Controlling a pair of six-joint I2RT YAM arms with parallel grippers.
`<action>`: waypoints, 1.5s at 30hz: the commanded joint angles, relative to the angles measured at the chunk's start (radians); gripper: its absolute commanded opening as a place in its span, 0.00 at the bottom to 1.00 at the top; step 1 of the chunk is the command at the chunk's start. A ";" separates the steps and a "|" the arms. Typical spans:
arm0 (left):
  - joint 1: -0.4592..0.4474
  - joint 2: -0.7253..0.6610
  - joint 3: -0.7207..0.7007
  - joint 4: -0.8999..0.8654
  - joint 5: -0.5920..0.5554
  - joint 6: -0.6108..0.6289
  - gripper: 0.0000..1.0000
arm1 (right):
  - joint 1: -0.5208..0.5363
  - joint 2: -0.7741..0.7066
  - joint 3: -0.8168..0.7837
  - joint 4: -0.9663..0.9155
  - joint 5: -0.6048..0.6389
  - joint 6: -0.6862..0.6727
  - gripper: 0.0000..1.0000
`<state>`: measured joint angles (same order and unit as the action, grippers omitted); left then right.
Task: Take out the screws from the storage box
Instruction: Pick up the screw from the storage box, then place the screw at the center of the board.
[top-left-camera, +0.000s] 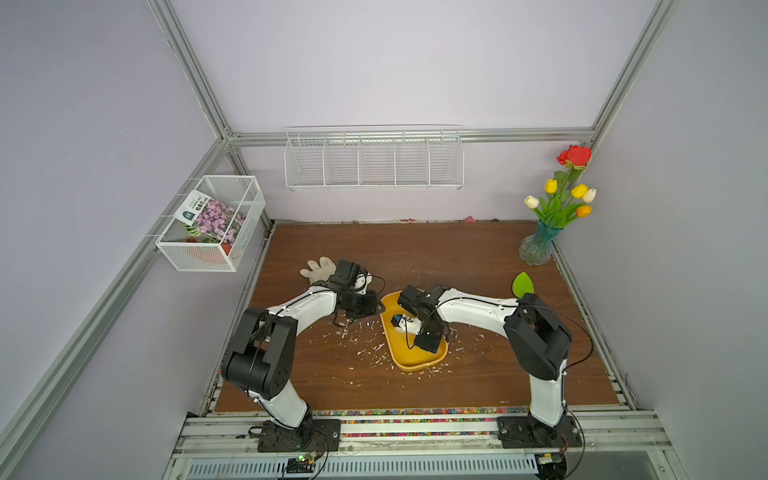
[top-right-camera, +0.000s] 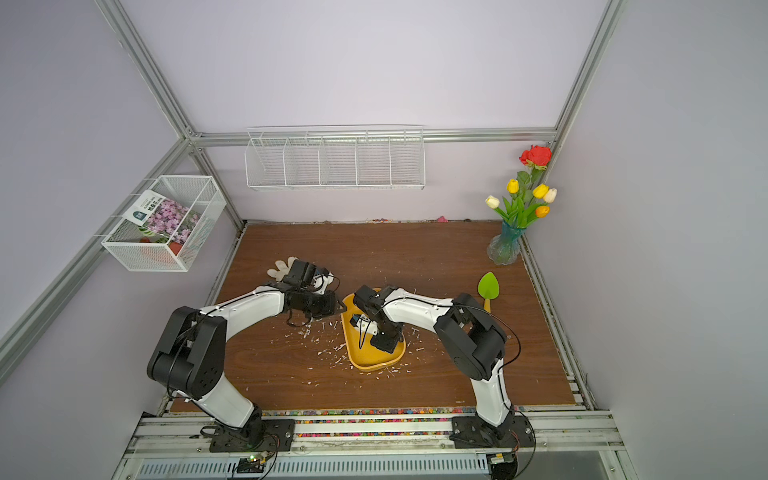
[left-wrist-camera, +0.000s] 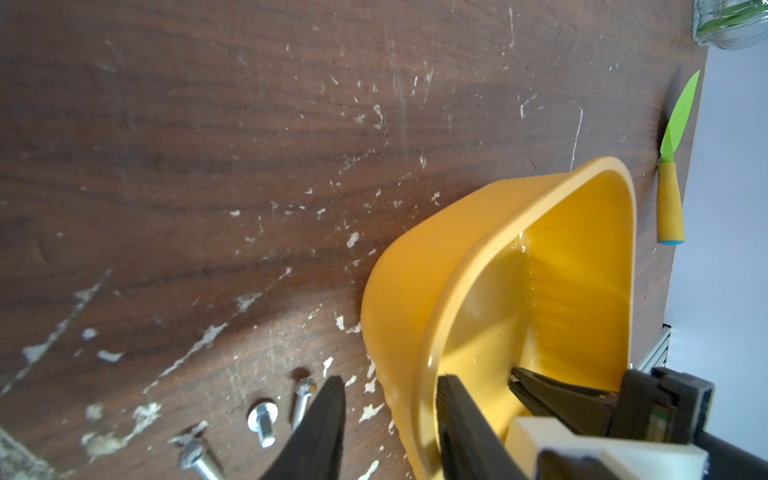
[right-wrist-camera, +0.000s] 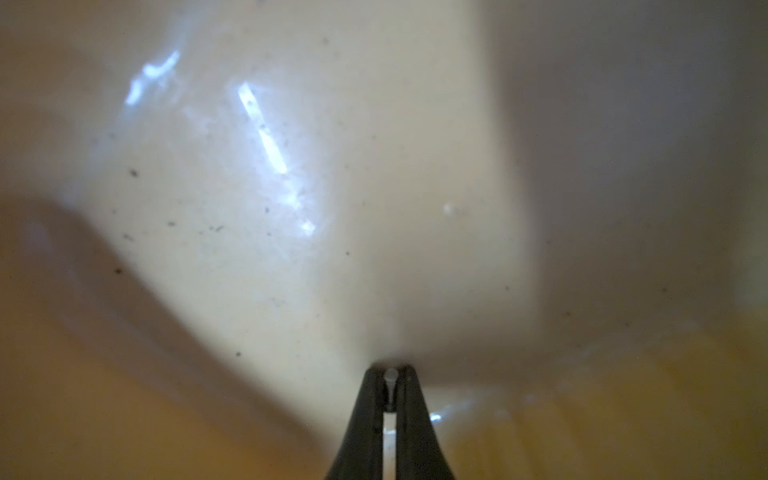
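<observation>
Right end effector (right-wrist-camera: 390, 374) is closed on one screw (right-wrist-camera: 390, 379) down inside the storage box (top-left-camera: 419, 368). The screw is pinched at the very jaw tips, round head showing, just above the box floor.

Left end effector (left-wrist-camera: 390, 380) sits astride the box wall, one finger inside and one outside. Can't tell if it actually clamps, since bench shows between the outer finger and the wall.

Three more screws (left-wrist-camera: 262, 419) lie on the bench just beside that outer finger, outside the box.

Handling, my guess:
- Screws are tiny, light, stiff and smooth metal. They'll roll and slip easily.
- Best hold is across the shank just under the head.
- The tip-only pinch leaves little margin, so lift slow and don't knock the wall.
- Box is light thin plastic with a glossy floor. It slides if nudged, so the wall is the place to steady it.

Box sits mid-bench, a bit toward the front edge, between the arms.

Bench (top-left-camera: 457, 257) is dark wood, scratched, with white flakes (top-left-camera: 365, 345) littered around the box.

Around it:
- glove (top-left-camera: 318, 268) near the left edge
- green-bladed tool (top-left-camera: 523, 284) near the right edge
- vase of flowers (top-left-camera: 538, 249) in the back right corner
- wire baskets (top-left-camera: 374, 162) on the pale walls
- aluminium frame
</observation>
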<state>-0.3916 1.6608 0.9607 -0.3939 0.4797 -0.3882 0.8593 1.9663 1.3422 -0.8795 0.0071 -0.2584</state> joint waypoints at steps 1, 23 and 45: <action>0.012 -0.002 -0.005 -0.017 -0.004 0.012 0.40 | 0.005 0.020 -0.021 -0.024 0.016 0.002 0.00; 0.018 -0.021 -0.008 -0.018 -0.011 0.008 0.40 | -0.123 -0.231 0.070 -0.029 -0.038 0.113 0.00; 0.055 -0.174 0.036 -0.059 -0.074 0.015 0.46 | -0.373 -0.205 -0.191 0.199 -0.108 0.189 0.04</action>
<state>-0.3538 1.5219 0.9741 -0.4343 0.4343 -0.3874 0.4942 1.7561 1.1652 -0.7200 -0.0841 -0.0891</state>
